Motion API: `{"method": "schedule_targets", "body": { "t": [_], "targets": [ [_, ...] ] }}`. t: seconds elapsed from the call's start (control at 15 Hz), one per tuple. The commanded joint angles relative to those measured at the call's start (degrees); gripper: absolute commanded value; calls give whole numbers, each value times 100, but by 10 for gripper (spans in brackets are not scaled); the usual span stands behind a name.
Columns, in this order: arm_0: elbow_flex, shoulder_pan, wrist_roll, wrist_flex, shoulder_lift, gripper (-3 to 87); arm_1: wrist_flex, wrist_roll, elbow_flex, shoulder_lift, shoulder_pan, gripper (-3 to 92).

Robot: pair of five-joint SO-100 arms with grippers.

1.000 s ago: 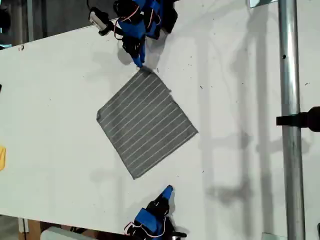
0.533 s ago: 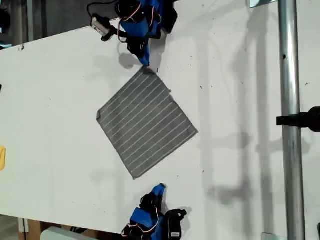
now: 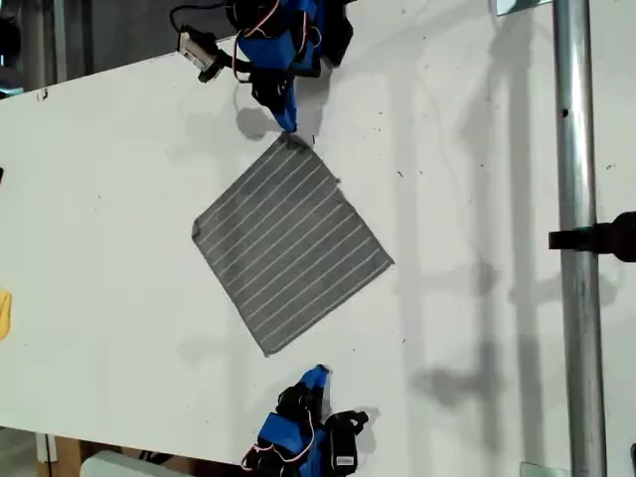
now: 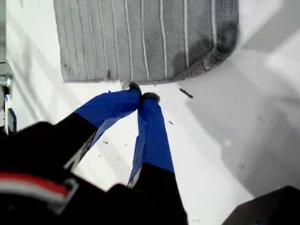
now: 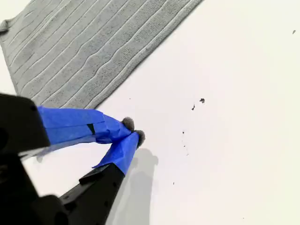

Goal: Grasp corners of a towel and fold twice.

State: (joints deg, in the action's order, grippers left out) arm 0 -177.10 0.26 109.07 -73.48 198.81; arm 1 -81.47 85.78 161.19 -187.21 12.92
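Across most of the exterior view a white bench is seen, w/ a metal pole running from top to bottom near that view's right edge. At approx. the middle of the bench the towel is laid flat and unfolded, turned like a diamond, dark grey w/ thin white stripes. One of the corners is pointed toward the exterior view's top, and the opposite corner toward its bottom.

My first gripper is placed at the top of the exterior view, its tip just beside the upper corner. Its blue jaws are seen pressed together w/ nothing between them in the first wrist view, the gripper just off a towel edge; contact can't be told.

My second gripper is found at the bottom of the exterior view, apart from the lower corner. It is likewise closed on nothing, w/ bare bench between it and the towel.

A small yellow object is cut off at the exterior view's left edge.
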Motion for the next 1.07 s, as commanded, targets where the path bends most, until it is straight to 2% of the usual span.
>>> {"method": "schedule_targets", "body": {
  "t": [0.0, 0.13, 0.47, 0.67, 0.73, 1.0],
  "targets": [
    [536, 9, 53, 132, -97, -29, -70, -211, -1230, 932, -88, -3],
    [1415, 9, 18, 211, -1195, -29, -141, -791, -2373, 2118, 97, -3],
    [4298, 53, -721, 598, -5036, -29, -1670, -2522, -5203, 4087, 914, -3],
    [6161, 149, -1187, 466, -7102, -29, -2355, -3340, -6574, 5124, 1195, 19],
    [6741, 176, -1362, 439, -7708, -29, -2514, -3674, -6943, 5511, 1204, 54],
    [8499, 290, -1705, -53, -9299, -29, -3129, -4966, -7831, 6372, 1485, 305]
  ]
}}
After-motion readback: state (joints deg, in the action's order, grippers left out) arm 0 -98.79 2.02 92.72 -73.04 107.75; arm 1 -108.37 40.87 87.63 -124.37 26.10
